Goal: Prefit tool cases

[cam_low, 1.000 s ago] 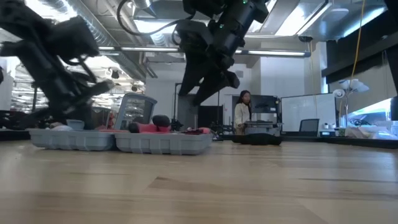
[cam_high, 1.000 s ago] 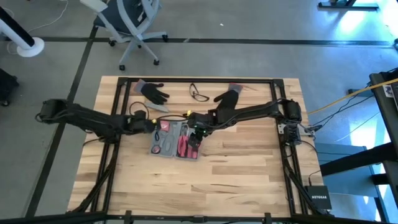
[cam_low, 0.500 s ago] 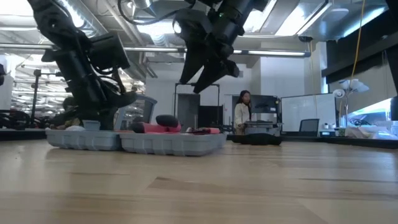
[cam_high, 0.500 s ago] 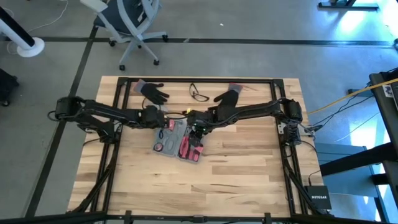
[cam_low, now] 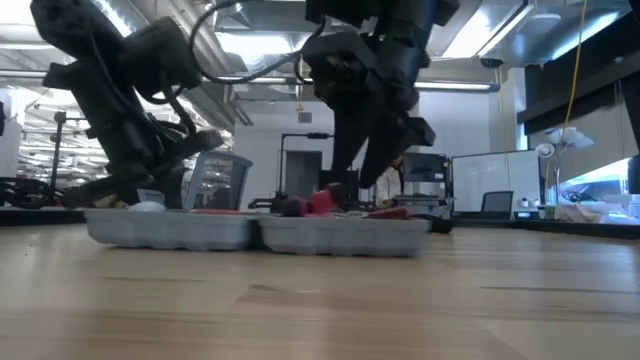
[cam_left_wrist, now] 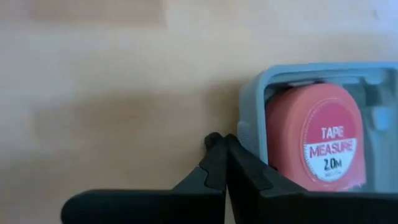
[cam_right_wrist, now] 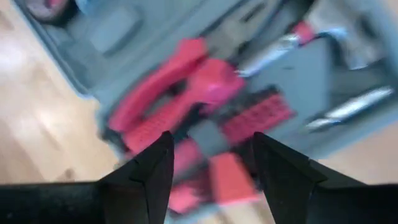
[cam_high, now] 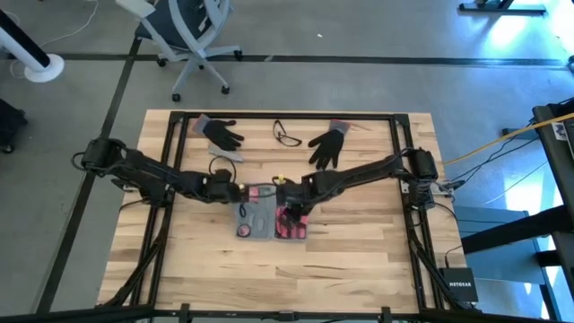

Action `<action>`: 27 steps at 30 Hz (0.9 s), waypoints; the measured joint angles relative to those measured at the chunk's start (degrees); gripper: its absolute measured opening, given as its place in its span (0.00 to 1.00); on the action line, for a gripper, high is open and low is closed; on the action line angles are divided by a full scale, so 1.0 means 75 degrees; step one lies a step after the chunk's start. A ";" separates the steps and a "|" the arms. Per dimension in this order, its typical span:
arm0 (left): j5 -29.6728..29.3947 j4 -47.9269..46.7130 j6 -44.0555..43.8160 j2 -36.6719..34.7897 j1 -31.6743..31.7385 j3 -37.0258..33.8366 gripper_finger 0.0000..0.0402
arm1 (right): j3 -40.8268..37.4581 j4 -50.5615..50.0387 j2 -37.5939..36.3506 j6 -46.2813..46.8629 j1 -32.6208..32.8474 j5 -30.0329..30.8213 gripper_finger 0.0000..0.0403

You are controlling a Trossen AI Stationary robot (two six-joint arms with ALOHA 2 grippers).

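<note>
Now left gripper [cam_left_wrist: 219, 144] fingers clenched beside tool case [cam_high: 269, 218]; right gripper [cam_right_wrist: 211, 149] spread above.

Open tool case [cam_high: 269, 213] in the middle of the wooden table.

It is a flat blue-grey plastic case with rounded corners, lying open with 2 halves side by side; one half holds red-handled tools, the other a red tape measure marked 2.0M.

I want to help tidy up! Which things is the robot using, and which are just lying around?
Using:
tool case
left end effector, shut
right end effector, open

Lying around:
two black gloves
glasses
</note>
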 joint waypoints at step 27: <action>0.0100 0.0665 -0.0142 0.0300 -0.0569 0.0003 0.00 | -0.0074 -0.0490 0.0533 0.0999 0.0446 0.0711 0.51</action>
